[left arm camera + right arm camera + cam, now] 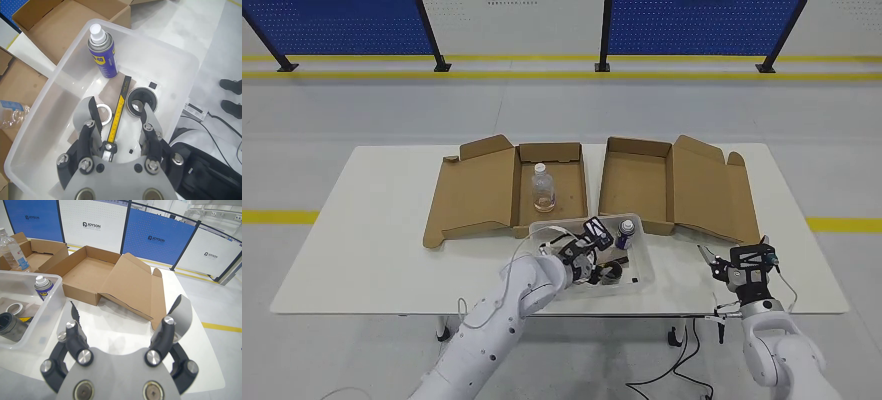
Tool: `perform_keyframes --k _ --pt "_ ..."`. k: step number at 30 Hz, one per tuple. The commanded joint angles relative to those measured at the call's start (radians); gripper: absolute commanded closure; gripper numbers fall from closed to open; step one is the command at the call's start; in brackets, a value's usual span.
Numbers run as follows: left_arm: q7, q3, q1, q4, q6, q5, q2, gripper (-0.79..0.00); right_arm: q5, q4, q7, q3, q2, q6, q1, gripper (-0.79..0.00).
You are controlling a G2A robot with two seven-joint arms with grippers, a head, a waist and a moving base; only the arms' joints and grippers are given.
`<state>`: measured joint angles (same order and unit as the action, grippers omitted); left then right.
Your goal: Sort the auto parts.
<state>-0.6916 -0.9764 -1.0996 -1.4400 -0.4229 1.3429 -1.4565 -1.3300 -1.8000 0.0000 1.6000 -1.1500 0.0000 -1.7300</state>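
L gripper fingers apart astride caliper, frame centre; if I close, one tip cld snag bearing. R gripper spread too.

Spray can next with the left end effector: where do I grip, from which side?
Probably the spray can's round body, below the cap, pads across it. It stands upright near the bin's far wall, so come from the bin's middle, where the left end effector hangs open.

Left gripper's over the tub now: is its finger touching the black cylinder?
Cannot tell. In the left wrist view one fingertip of the open left gripper overlaps the bore of the black cylinder; contact or clearance is not visible.
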Motion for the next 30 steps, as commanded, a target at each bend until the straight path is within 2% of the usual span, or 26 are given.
perform_keyframes --k 1,5,7,15,18,30 --pt "-0.012 0.009 0.012 0.010 0.000 -0.009 -0.002 -0.493 0.000 0.000 0.000 0.000 0.000 0.000 0.000 -0.785" --pt "-0.018 0.027 0.035 0.037 0.010 -0.007 -0.005 -0.502 0.000 0.000 0.000 0.000 0.000 0.000 0.000 -0.785" --pt "-0.019 0.036 0.044 0.052 0.014 -0.010 -0.008 -0.468 0.000 0.000 0.000 0.000 0.000 0.000 0.000 -0.785" --pt "-0.020 0.068 0.082 0.106 0.015 0.004 -0.013 -0.443 0.000 0.000 0.000 0.000 0.000 0.000 0.000 -0.785" --pt "-0.021 0.077 0.090 0.120 0.011 0.006 -0.015 -0.397 0.000 0.000 0.000 0.000 0.000 0.000 0.000 -0.785" --pt "-0.036 0.092 0.096 0.132 -0.023 0.016 -0.010 -0.382 0.000 0.000 0.000 0.000 0.000 0.000 0.000 -0.785"
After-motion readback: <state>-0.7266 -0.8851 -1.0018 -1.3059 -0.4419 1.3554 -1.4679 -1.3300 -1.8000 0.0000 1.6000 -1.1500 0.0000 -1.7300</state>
